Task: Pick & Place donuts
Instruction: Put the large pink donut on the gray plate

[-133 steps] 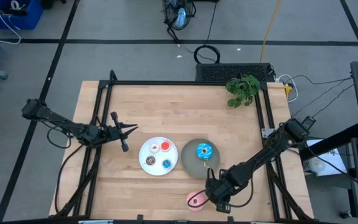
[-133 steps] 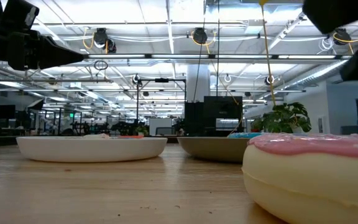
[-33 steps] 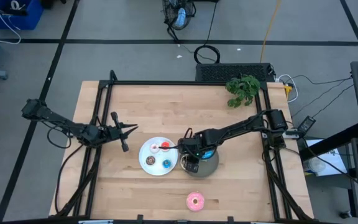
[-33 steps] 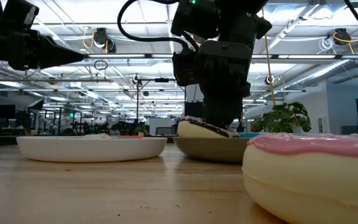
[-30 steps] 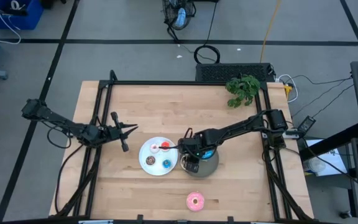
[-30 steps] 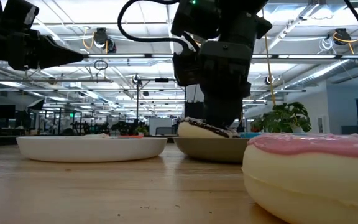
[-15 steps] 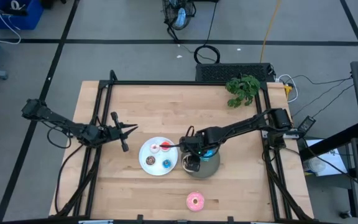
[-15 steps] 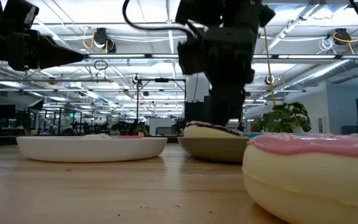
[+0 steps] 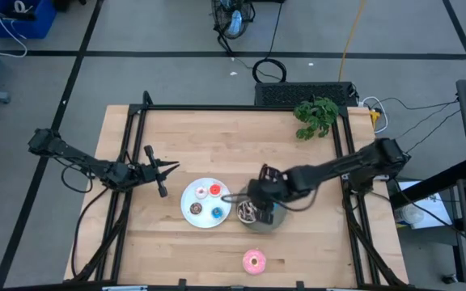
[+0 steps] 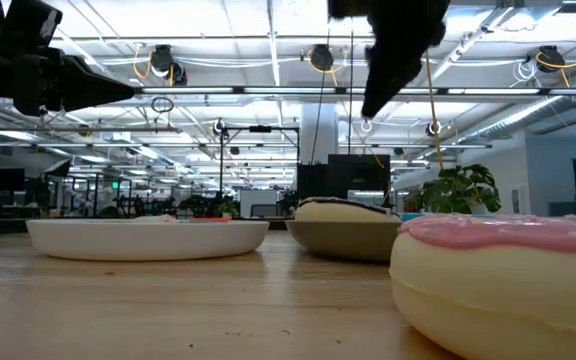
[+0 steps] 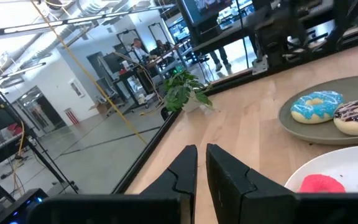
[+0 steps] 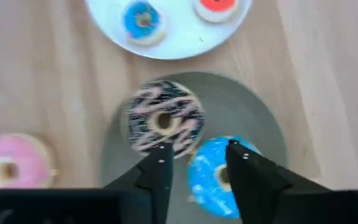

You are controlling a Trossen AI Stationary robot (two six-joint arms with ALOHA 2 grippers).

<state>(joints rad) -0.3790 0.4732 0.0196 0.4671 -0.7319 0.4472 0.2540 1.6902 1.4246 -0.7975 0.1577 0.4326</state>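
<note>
Nearest on the worktop (image 9: 217, 137) lies the pink donut (image 9: 254, 261); beyond it the chocolate donut (image 12: 165, 119) and blue donut (image 12: 219, 175) sit on the grey plate (image 12: 253, 124) under the right gripper (image 12: 194, 163), jaws apart, empty; the left gripper (image 9: 168, 168) waits aside, jaws narrow.

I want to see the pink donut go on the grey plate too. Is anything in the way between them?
Nothing visible lies on the wood between the pink donut and the grey plate. The right pincer hangs open above the plate, empty. The plate already holds the chocolate sprinkled donut and the blue sprinkled donut.
</note>
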